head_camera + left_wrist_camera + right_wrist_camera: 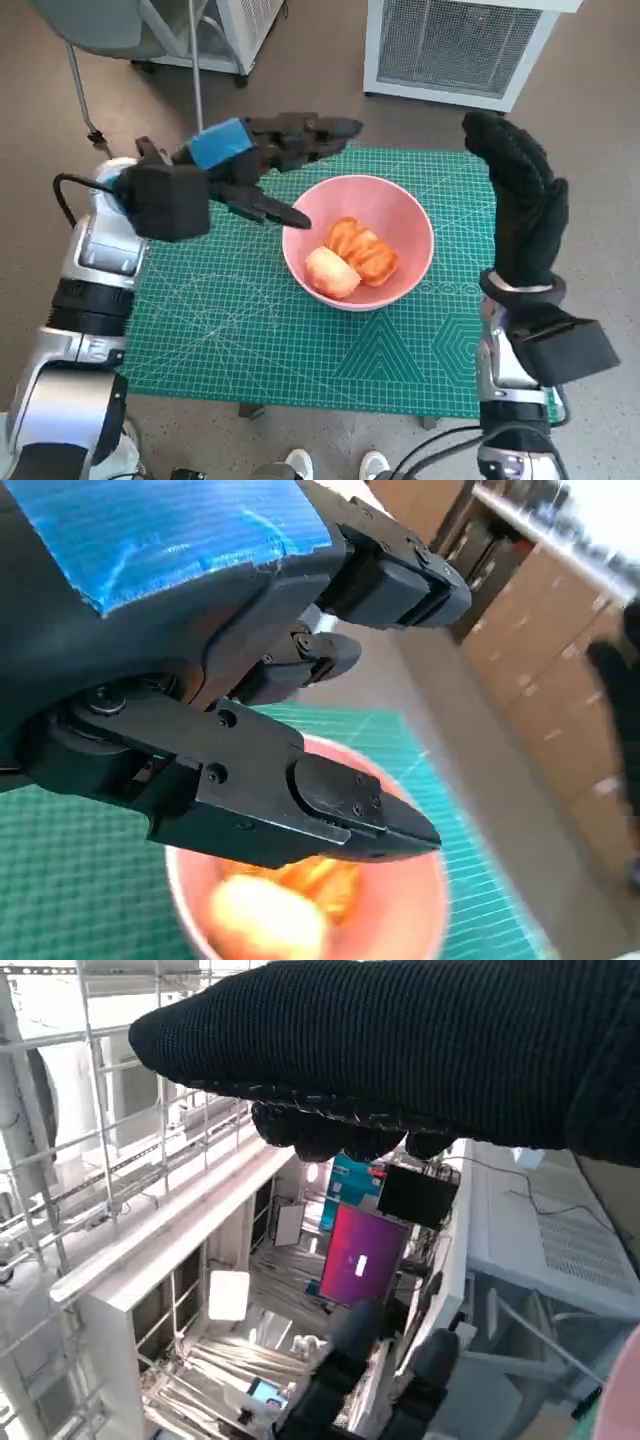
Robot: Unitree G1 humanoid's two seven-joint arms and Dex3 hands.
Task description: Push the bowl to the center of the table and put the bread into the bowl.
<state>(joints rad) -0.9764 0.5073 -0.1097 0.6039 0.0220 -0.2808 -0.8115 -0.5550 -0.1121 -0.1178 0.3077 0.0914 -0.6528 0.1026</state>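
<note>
From my remote station: the pink bowl (358, 240) sits near the middle of the worktop (230, 330), a little toward its far edge, on the green cutting mat, with the bread (350, 256) lying inside it. My left hand (262, 165) hangs over the bowl's left rim, fingers spread and holding nothing. My gloved right hand (520, 200) is raised above the worktop's right edge, fingers extended, empty, well apart from the bowl. A white cabinet (455, 45) stands beyond the far edge.
</note>
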